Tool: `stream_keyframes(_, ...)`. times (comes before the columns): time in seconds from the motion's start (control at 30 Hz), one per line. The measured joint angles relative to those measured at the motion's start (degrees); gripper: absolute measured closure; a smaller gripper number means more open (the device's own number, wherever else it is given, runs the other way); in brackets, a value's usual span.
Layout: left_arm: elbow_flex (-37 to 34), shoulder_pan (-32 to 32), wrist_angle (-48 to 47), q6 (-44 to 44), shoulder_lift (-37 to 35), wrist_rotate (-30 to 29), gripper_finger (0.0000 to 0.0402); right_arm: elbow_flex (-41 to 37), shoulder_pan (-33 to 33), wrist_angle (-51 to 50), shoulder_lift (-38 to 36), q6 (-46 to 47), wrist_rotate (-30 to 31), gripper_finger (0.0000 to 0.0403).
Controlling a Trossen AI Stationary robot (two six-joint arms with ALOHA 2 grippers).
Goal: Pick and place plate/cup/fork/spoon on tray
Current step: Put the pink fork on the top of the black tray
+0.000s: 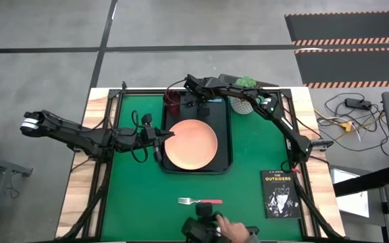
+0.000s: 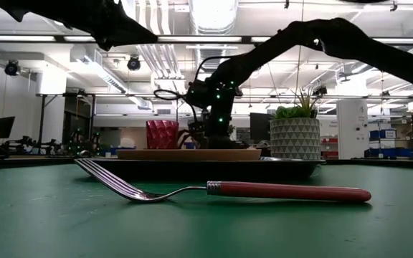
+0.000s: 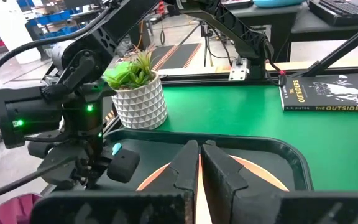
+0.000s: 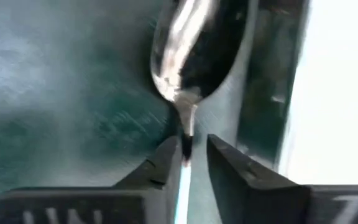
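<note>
The right wrist view shows the spoon (image 4: 188,53): the right gripper (image 4: 188,163) opens around its stem, bowl over the tray (image 1: 223,145) floor. The left wrist view shows the left gripper (image 3: 200,169) pinched shut above the plate (image 1: 190,144). The green table mat (image 1: 140,196) carries the fork (image 1: 200,201), a book (image 1: 279,194) and a potted plant (image 2: 296,136). Tray contents: plate, cup (image 1: 172,100), spoon.

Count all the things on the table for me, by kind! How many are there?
Plate: 1
Cup: 1
Fork: 1
Spoon: 1
Tray: 1
Plant pot: 1
Book: 1
Total: 7
</note>
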Motion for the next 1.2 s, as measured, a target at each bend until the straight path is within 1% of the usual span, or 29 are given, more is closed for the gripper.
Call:
stream_keyframes(0.13, 0.0, 0.0, 0.0, -0.3, 0.0, 0.0, 0.0400, 0.0, 0.0, -0.5, -0.9, 1.6, 0.9, 0.0299)
stream_keyframes(0.3, 0.0, -0.1, -2.2, -7.3, 0.0, 1.2, 0.0400, 1.5, 0.3, -5.7, -4.4, 7.4, 0.3, 0.0273)
stream_keyframes(0.37, 0.0, -0.1, -4.2, -10.8, 0.0, 4.5, 0.0400, 1.5, 0.9, -7.9, -6.4, 10.7, 0.1, 0.0269)
stream_keyframes(0.4, 0.0, -0.2, -5.0, -12.7, 0.0, 7.1, 0.0400, 1.4, 1.4, -8.9, -7.5, 12.3, -0.1, 0.0269)
stream_keyframes(0.47, -0.1, -0.8, -5.5, -16.4, 0.6, 11.6, 0.0400, 1.0, 2.5, -11.2, -9.8, 15.0, -2.0, 0.0270)
stream_keyframes(0.5, -0.1, -1.4, -5.8, -18.1, 1.1, 12.8, 0.0400, 1.0, 3.1, -11.7, -10.9, 16.0, -3.0, 0.0271)
stream_keyframes(0.6, -0.3, -4.5, -5.9, -21.8, 2.8, 13.5, 0.0400, 0.2, 5.5, -12.3, -14.2, 18.3, -5.6, 0.0275)
stream_keyframes(0.7, -0.3, -7.8, -5.7, -25.3, 4.4, 13.2, 0.0400, -1.2, 8.7, -12.1, -17.4, 19.0, -6.1, 0.0275)
stream_keyframes(0.83, -0.2, -11.9, -5.5, -29.8, 6.9, 11.0, 0.0400, -4.4, 13.7, -11.2, -22.0, 21.2, -6.1, 0.0273)
stream_keyframes(0.93, -0.1, -14.3, -5.0, -33.0, 9.0, 9.0, 0.0400, -8.3, 18.0, -9.2, -25.5, 22.2, -6.0, 0.0273)
stream_keyframes(1.03, 0.0, -16.1, -2.8, -35.0, 11.7, 7.5, 0.0400, -14.1, 22.5, -4.8, -29.3, 23.5, -6.0, 0.0273)
stream_keyframes(1.2, 0.0, -18.6, 2.0, -36.2, 15.9, 7.5, 0.0400, -25.6, 30.0, 4.8, -35.8, 27.4, -6.0, 0.0273)
